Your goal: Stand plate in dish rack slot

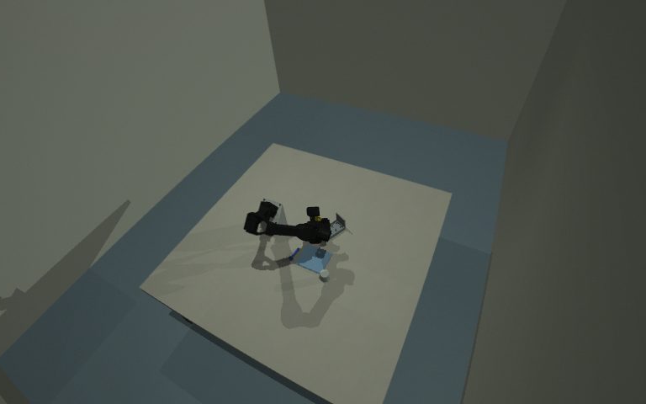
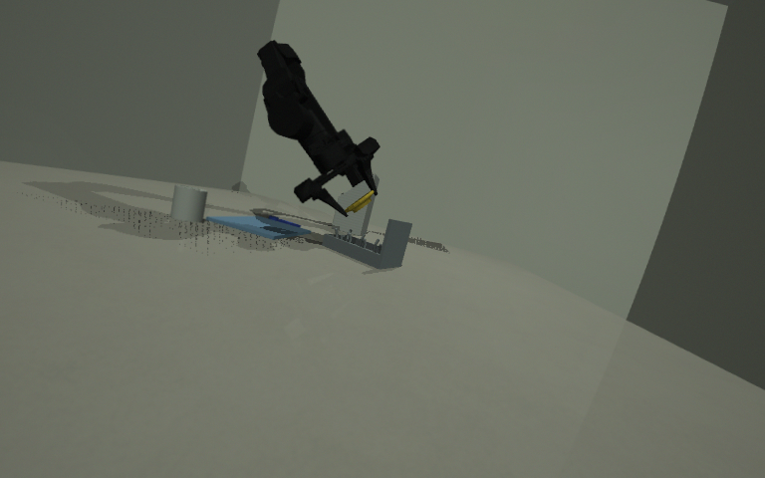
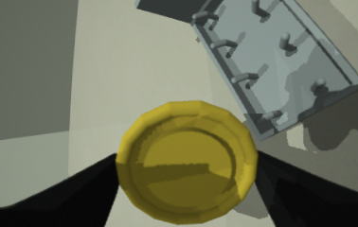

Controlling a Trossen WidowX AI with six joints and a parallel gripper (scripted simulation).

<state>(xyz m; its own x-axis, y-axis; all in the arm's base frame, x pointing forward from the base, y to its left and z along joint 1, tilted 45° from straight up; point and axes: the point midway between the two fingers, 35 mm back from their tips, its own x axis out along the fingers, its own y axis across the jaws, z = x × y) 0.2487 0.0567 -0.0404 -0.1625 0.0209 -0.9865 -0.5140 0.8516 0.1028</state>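
The yellow round plate (image 1: 317,218) (image 2: 360,202) (image 3: 187,165) is held in the air, tilted in the exterior view. My gripper (image 2: 361,203) (image 3: 186,159) is shut on it, with one finger at each side of its rim. The plate's inner face is turned to the wrist camera. The grey dish rack (image 1: 336,228) (image 2: 357,252) (image 3: 257,54) stands on the table, below the plate in the exterior view. Its short pegs show at the upper right of the wrist view. The plate is apart from the rack.
A light blue flat mat (image 1: 311,263) (image 2: 244,225) lies beside the rack. A white cylinder (image 1: 324,275) (image 2: 189,204) stands at the mat's far side from the rack. A small dark blue object (image 1: 293,253) (image 2: 285,221) lies by the mat. The rack has raised end panels.
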